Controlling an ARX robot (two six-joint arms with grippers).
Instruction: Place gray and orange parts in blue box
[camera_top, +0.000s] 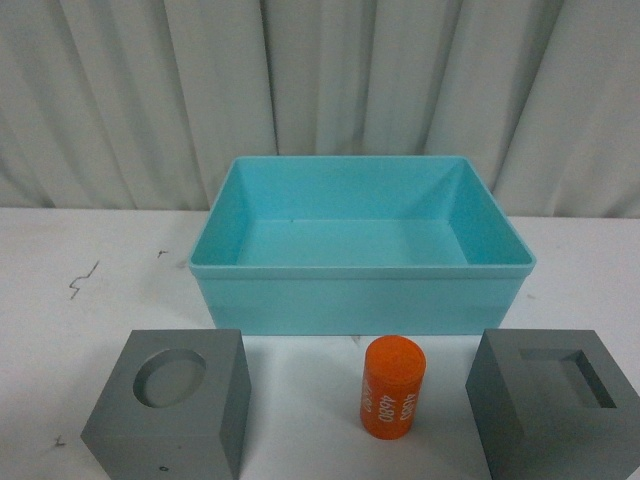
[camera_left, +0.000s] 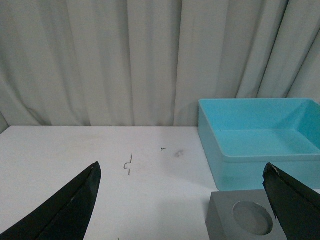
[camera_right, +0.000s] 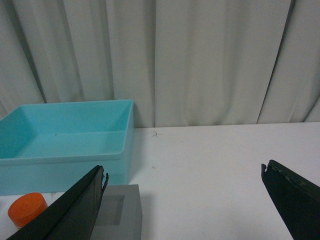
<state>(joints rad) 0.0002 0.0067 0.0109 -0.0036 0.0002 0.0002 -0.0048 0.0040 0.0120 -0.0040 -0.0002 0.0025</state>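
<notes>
Nothing is in the blue box (camera_top: 360, 305) yet, so the whole task is left to do. All three parts stand on the white table (camera_top: 60, 330) just in front of the box: the round-recess gray block (camera_top: 168, 405) on the left, the orange cylinder (camera_top: 392, 388) in the middle and the square-recess gray block (camera_top: 555, 400) on the right.

The left gripper (camera_left: 182, 172) and right gripper (camera_right: 184, 170) are both spread wide and hold nothing.

The box is smooth turquoise plastic, thin-walled with a rimmed top. The blocks are matte with sharp edges. The cylinder stands upright, is smooth, and has white digits on its side.
</notes>
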